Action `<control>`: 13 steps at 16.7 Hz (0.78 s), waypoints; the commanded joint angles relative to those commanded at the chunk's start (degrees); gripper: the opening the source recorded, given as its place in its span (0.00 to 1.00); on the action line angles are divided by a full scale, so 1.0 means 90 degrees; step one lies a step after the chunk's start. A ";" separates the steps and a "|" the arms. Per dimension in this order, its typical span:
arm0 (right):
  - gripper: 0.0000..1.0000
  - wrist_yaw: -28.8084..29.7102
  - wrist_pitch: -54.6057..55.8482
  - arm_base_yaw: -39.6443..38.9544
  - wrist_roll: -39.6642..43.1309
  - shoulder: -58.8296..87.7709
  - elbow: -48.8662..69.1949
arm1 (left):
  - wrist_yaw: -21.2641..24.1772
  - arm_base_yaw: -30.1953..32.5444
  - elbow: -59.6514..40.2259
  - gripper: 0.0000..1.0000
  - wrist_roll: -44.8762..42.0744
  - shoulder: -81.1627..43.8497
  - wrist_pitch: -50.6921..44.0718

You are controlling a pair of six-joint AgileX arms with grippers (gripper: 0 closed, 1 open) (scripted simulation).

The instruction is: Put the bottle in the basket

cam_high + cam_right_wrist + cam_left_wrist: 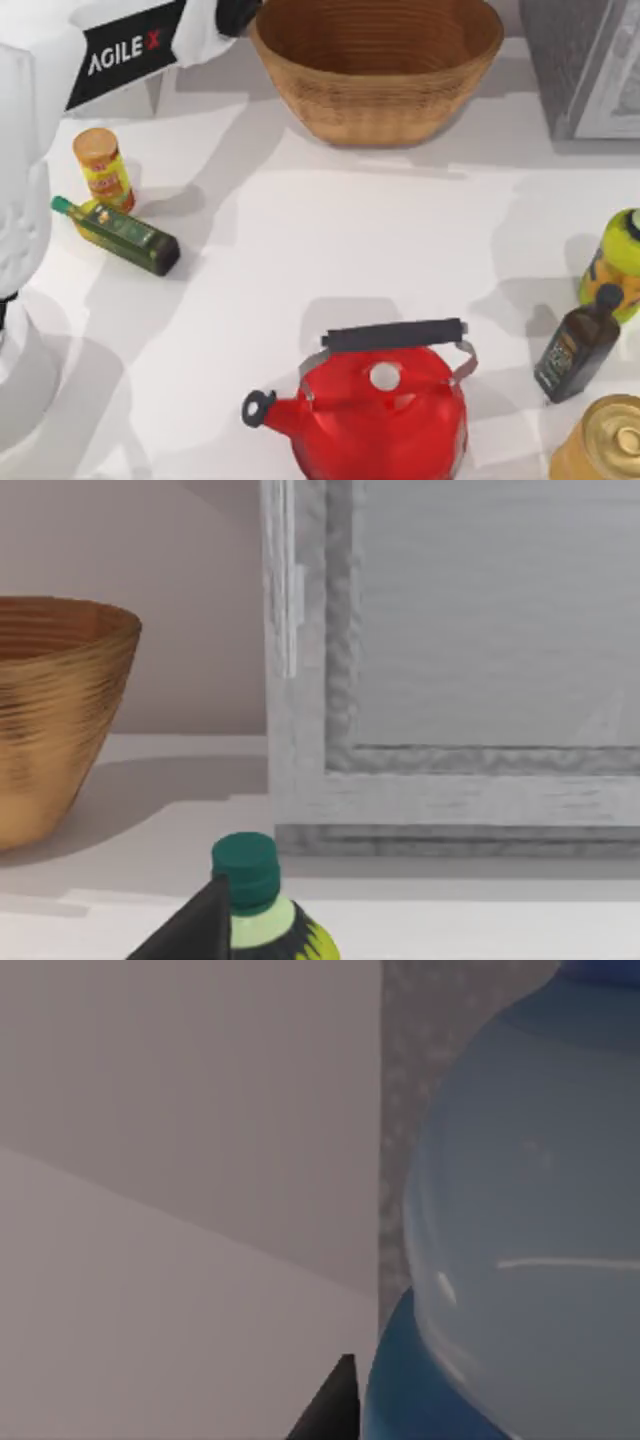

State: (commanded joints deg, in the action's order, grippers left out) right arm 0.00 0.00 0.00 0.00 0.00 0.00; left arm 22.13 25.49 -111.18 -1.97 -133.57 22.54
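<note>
Our left gripper's jaws can't be read beside the bottle [520,1220], likely light, slick; we'd grip mid-body.

One basket [376,70], five bottles, one red kettle [380,410], one gold can [605,445].

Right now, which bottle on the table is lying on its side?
The green-capped oil bottle at the table's left, flat beside the orange jar. The dark black-capped bottle at the right stands up.
</note>
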 joint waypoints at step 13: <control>1.00 0.0000 0.0000 0.0000 0.0000 0.0000 0.0000 | -0.0060 0.0039 -0.0255 0.53 0.0008 -0.0267 -0.0042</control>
State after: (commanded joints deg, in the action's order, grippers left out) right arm 0.00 0.00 0.00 0.00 0.00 0.00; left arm 21.59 25.85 -113.48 -1.90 -135.97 22.16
